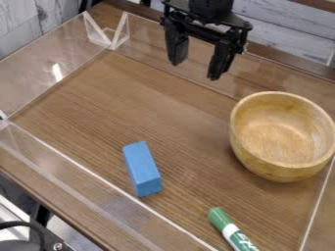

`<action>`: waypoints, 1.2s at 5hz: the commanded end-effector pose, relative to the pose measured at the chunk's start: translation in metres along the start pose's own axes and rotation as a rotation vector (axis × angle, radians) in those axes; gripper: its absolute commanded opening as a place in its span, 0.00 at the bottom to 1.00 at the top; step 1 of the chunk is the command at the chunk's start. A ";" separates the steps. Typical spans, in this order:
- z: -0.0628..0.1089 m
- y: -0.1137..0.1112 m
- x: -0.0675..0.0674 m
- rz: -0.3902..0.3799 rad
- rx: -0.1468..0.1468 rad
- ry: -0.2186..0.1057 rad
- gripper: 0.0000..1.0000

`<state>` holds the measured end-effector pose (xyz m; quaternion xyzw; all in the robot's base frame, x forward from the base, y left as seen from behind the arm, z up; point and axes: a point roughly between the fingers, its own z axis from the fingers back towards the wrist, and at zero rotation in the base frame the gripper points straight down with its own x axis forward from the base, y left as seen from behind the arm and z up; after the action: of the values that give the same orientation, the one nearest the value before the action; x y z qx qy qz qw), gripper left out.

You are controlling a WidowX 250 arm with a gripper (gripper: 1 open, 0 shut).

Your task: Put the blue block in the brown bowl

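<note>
Green/white marker [233, 230] lying at front, smooth blue rect. block [143, 169] set nearby, round wooden bowl [283, 136] placed at right, gripper [201, 61] fingers spread wide, nothing held.

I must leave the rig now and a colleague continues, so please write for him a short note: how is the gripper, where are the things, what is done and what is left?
Gripper: open, holding nothing, above the far part of the table.
Blue block: lying on the table, at the near side.
Brown bowl: at the right of the picture, upright, with no block in it.
Marker: on the table near the front edge, not part of the job.
Done: block not yet picked up.
Left: grasp the block, put it in the bowl.
</note>
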<state>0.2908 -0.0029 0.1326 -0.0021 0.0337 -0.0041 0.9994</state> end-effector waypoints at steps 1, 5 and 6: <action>-0.009 0.000 -0.009 0.059 -0.006 0.021 1.00; -0.026 0.024 -0.088 0.558 -0.067 -0.076 1.00; -0.038 0.027 -0.090 0.589 -0.081 -0.088 1.00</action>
<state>0.1950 0.0229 0.0935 -0.0296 0.0070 0.2840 0.9583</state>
